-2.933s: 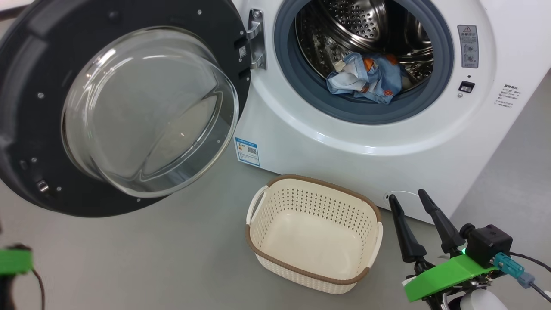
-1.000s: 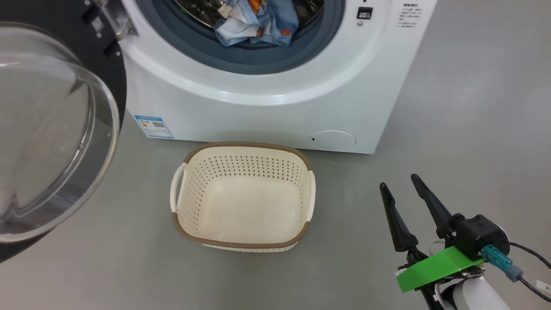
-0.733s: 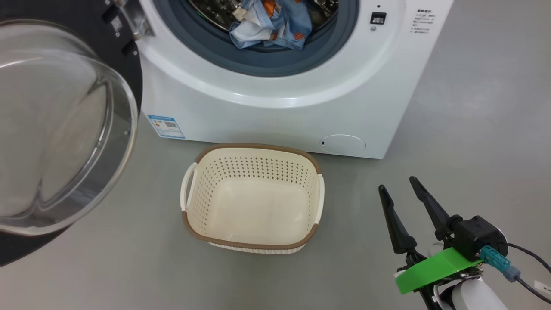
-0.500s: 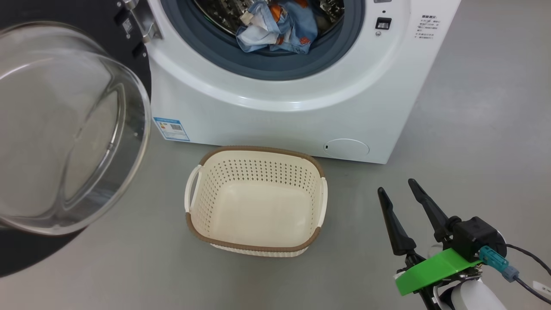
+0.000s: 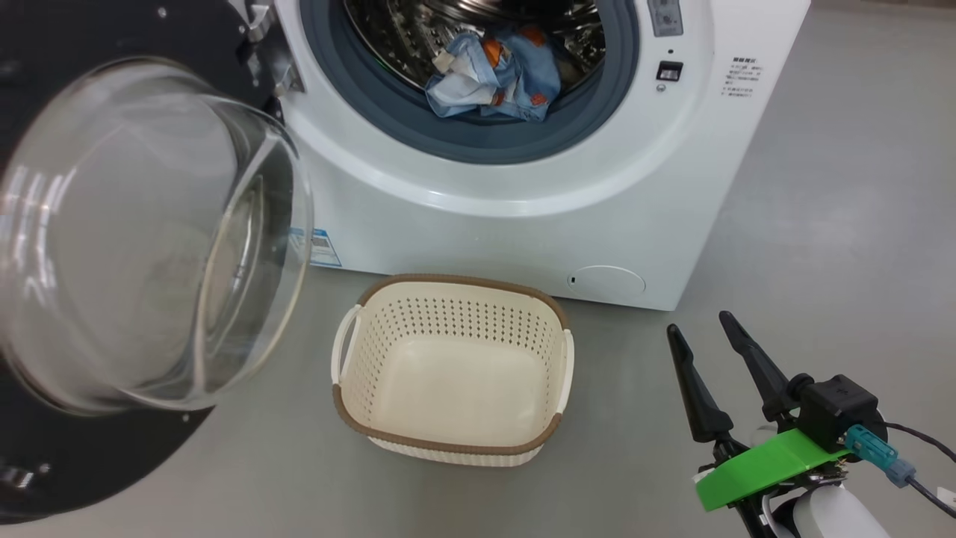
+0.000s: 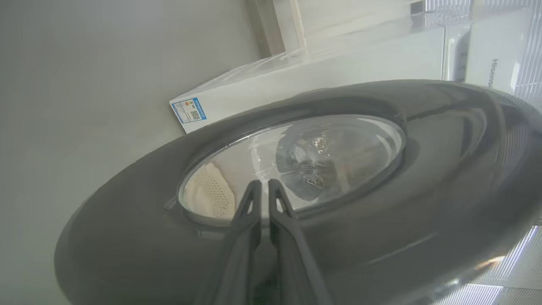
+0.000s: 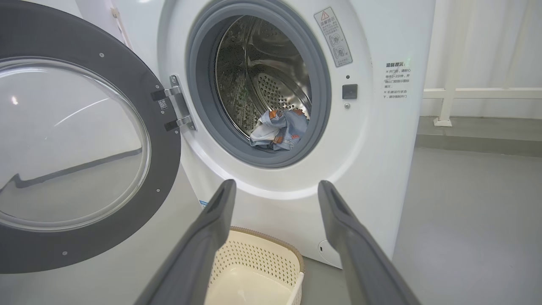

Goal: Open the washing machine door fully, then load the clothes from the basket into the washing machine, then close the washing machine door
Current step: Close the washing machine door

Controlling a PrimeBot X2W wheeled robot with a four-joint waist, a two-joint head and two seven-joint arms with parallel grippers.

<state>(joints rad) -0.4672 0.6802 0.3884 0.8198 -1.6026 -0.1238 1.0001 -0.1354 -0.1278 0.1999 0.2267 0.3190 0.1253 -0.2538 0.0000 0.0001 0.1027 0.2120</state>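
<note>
Spread wide and holding nothing, the jaws of the right gripper [image 5: 697, 322] stand over the grey floor [image 5: 821, 261] at 4 o'clock in the head view, fingers pointing toward 12. The left gripper [image 6: 264, 183] has its jaws pressed together with nothing between them, close before the outer face of the washing machine door [image 6: 381, 237]; I cannot tell whether they touch it. At 6 o'clock the basket [image 5: 455, 280] sits on the floor, its whole cream bottom in view, just in front of the washing machine [image 5: 508, 232]. The door hangs swung out at 9 o'clock, its glass bowl [image 5: 134, 239] bulging toward the camera. At 12 o'clock the clothes [image 5: 497, 78] lie in the drum [image 5: 403, 37], just behind the grey-blue gasket [image 5: 478, 146].
</note>
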